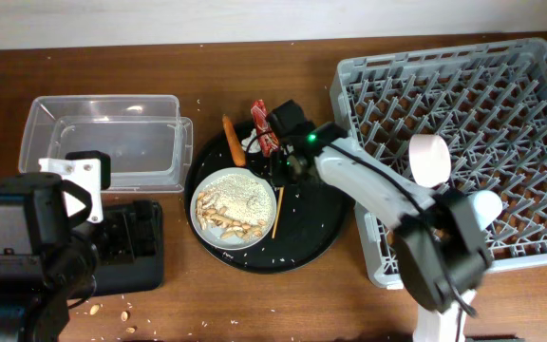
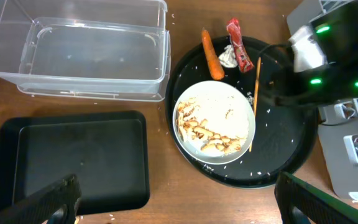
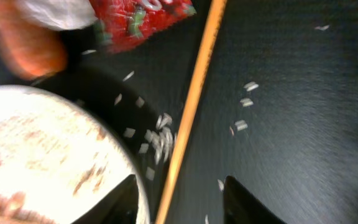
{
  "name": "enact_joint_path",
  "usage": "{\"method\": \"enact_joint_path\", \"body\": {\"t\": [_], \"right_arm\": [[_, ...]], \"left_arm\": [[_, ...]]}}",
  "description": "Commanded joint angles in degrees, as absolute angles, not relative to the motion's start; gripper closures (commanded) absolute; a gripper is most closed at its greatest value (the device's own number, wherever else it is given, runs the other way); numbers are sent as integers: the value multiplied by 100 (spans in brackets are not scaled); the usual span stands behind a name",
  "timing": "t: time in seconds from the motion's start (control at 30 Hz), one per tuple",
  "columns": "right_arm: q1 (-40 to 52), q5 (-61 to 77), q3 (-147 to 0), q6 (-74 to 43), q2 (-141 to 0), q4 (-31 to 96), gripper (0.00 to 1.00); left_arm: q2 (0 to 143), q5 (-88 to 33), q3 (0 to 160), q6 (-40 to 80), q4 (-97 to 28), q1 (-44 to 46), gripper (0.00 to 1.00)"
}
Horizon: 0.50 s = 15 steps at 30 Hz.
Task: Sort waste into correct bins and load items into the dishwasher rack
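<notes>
A white bowl (image 1: 234,206) of beige rice and scraps sits on the round black tray (image 1: 316,233). One wooden chopstick (image 1: 277,211) lies on the tray to the bowl's right. My right gripper (image 3: 188,202) is open, low over the tray, with the chopstick (image 3: 194,99) between its fingers and the bowl (image 3: 36,162) beside its left finger. The carrot piece (image 1: 233,140), red wrapper (image 1: 264,126) and white tissue (image 1: 252,145) lie at the tray's far edge. My left gripper (image 2: 179,205) is open, empty and raised, beside the flat black tray (image 2: 73,155). A pale cup (image 1: 430,159) is in the rack (image 1: 501,85).
The clear tub (image 1: 103,138) stands empty at the back left, behind the flat black tray (image 1: 145,256). Loose rice grains are scattered over the round tray (image 2: 278,143). Crumbs lie on the table near the front left (image 1: 112,309). The right arm spans the rack's left edge.
</notes>
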<state>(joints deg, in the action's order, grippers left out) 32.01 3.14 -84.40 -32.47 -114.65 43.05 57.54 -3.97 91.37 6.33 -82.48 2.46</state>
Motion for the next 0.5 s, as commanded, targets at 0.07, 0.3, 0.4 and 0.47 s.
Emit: {"method": "enact_joint_path", "body": {"t": [0.07,0.3,0.4,0.47], "right_arm": [[3074,301,-8420,-3653,-12276,3850,82],[2495,84,-9004,-2322,-10707,5157,96],[1490,-829,-9146,-1079,-9439,5721,96],[996,-768,-9032,263,-9629,5706,96]], "left_arm": [[5736,-318,9161,683,-8241,244,1],[5736,-318,9161,683,-8241,244,1],[5736,-318,9161,683,-8241,244,1],[5736,-318,9161,683,-8241,244,1]]}}
